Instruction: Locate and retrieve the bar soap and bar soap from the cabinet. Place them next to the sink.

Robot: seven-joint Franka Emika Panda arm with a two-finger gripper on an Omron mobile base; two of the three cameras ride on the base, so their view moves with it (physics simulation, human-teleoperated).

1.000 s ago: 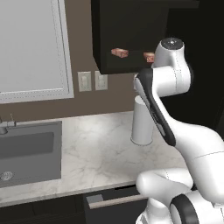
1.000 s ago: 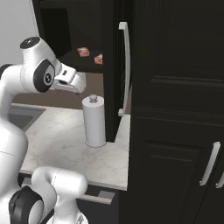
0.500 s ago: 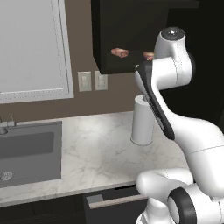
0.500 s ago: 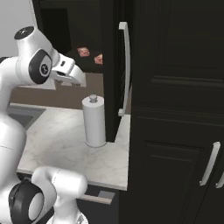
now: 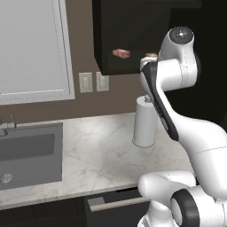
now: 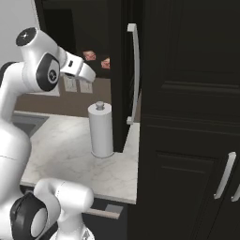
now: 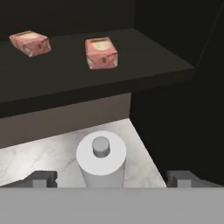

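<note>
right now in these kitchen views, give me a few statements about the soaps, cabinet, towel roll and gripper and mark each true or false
1. Both bar soaps lie on the cabinet shelf. True.
2. The two soaps are stacked on each other. False: they lie apart, side by side.
3. The paper-towel roll stands upright on the marble counter. True.
4. The gripper is shut on one soap. False: its fingertips sit wide apart with nothing between them, short of the shelf.
5. A soap already lies in the sink. False: no soap is in the basin.
</note>
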